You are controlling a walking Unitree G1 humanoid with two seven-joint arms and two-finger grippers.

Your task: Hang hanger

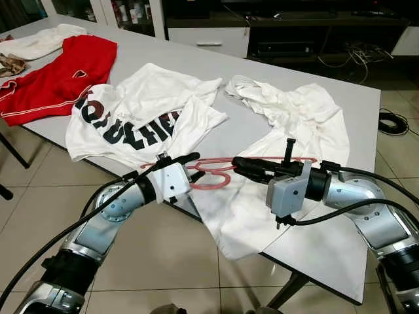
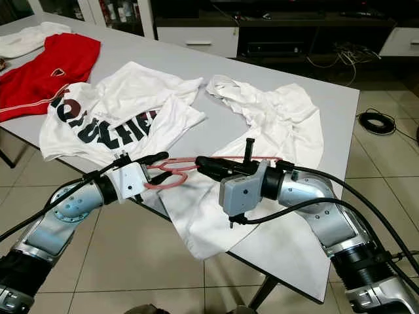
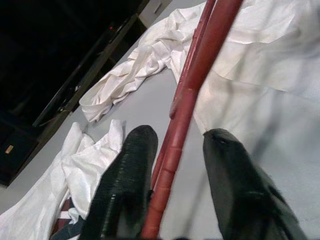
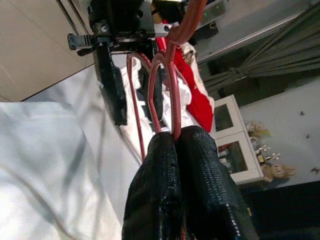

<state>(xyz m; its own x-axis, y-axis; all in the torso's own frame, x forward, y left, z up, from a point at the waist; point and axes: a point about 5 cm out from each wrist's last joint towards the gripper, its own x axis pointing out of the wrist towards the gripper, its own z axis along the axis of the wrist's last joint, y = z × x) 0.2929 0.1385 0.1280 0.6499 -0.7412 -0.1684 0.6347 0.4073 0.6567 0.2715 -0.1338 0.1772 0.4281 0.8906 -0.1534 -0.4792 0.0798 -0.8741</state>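
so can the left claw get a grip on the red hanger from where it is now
Probably yes. The left claw is open with the red hanger already running between its fingers above the table, nothing between them. The right claw is shut on the hanger, holding it there.

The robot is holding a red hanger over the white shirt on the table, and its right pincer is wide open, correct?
Not quite. The right pincer is shut on the red hanger, as the right wrist view shows. It is indeed over the white shirt on the table.

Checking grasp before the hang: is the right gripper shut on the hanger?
Shut. The right gripper's two black fingers press together around the red hanger's wire.
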